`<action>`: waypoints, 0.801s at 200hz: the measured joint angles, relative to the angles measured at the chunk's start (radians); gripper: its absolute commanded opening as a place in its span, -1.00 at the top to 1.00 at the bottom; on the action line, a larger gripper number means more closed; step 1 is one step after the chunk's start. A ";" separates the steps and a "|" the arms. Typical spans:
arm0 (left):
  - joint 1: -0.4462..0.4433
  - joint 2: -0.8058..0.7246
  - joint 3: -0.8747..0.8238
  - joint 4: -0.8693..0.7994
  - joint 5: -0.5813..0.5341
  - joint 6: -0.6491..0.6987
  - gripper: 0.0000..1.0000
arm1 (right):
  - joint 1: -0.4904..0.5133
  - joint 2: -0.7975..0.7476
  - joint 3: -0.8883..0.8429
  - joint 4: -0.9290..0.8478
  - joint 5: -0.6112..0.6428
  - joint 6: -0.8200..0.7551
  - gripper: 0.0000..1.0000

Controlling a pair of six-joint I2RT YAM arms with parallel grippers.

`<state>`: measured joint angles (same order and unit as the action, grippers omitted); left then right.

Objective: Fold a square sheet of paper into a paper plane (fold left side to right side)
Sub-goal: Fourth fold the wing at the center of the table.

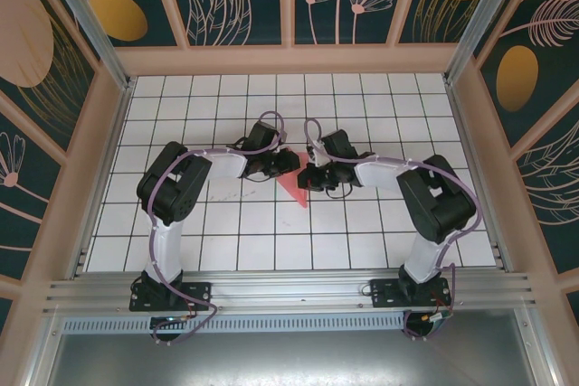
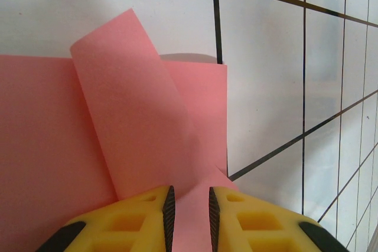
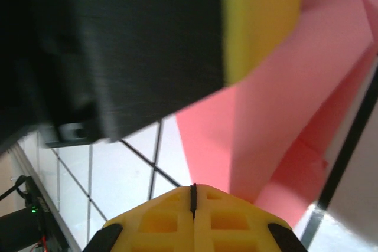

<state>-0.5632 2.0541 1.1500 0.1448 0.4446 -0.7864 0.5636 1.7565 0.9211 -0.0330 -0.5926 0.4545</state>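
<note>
Looking at the top cam, both arms bend in toward the middle of the table [image 1: 181, 241] and meet over the paper [image 1: 294, 192]. It lies about dead center of the grid, pink-red and partly folded, with a point aimed at the near edge.

From the wrist cams:
- **Left claw** [image 2: 189, 193]: a narrow gap, with pink showing between the pads. One flap curls up off the flat sheet right in front of it. I honestly can't tell if it's actually pinching anything.
- **Right claw** [image 3: 193, 188]: fully closed, fingers pressed together, tips just beside the paper's edge. The left claw's black body and yellow finger [image 3: 260, 22] hang really close above the right claw.
</note>
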 measured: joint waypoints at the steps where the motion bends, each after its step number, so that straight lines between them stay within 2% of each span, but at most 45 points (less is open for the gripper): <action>1: 0.000 0.000 0.000 0.000 0.000 0.000 0.47 | 0.001 -0.001 0.000 0.000 0.000 0.000 1.00; 160: 0.000 0.000 0.000 0.000 0.000 0.000 0.47 | 0.023 0.060 0.000 -0.024 0.018 -0.002 1.00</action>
<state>-0.5632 2.0541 1.1500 0.1444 0.4446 -0.7864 0.5861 1.8160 0.9211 -0.0566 -0.5743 0.4530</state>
